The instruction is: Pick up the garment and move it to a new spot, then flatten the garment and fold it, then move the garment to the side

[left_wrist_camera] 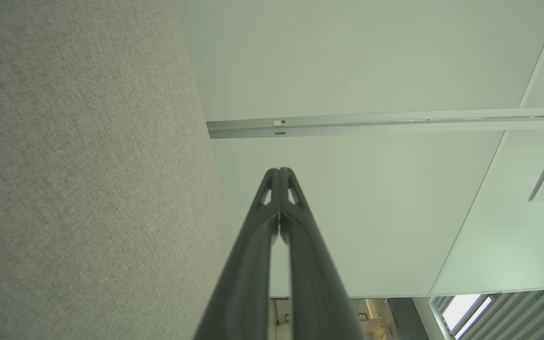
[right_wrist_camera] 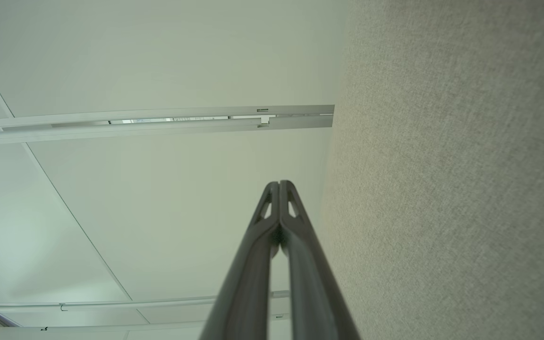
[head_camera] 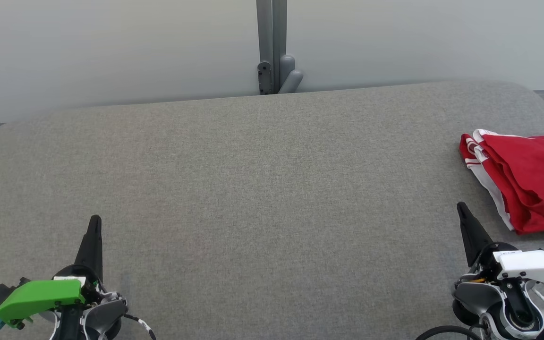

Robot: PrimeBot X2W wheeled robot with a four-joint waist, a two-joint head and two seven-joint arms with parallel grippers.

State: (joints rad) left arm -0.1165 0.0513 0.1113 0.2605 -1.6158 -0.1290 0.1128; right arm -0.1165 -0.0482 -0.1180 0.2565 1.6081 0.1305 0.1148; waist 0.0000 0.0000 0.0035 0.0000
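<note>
1. Head view: we see a folded red, white-trimmed garment at right edge; long axis upper-left to lower-right.
2. Left wrist view: left gripper clenched, empty.
3. Right wrist view: right gripper clenched, empty.

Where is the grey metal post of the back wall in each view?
Head view: the metal post stands upright at top centre, behind the far edge of the table.
Left wrist view: the post lies sideways, from the table's edge to the right border.
Right wrist view: the post lies sideways, from the left border to the table's edge.
Shared landmark: the grey fabric table.
</note>
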